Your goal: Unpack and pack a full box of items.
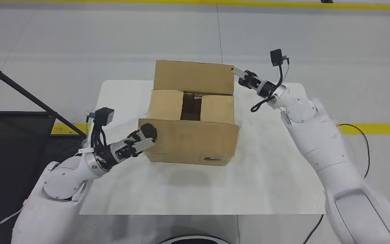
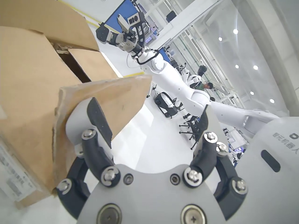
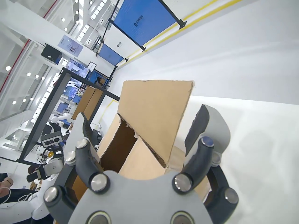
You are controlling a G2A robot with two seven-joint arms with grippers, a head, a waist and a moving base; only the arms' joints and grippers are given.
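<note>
One cardboard box — four flaps to it — and one white table.

What lies in the box cannot be told through the dark gap between its inner flaps, its near wall hides behind the near flap, and the left gripper fingertips are too small to tell apart at that flap's corner.

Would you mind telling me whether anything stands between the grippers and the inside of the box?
Yes: two side flaps lie folded over the box opening, leaving only a narrow gap. The left gripper and right gripper sit at the outer flaps' corners.
</note>
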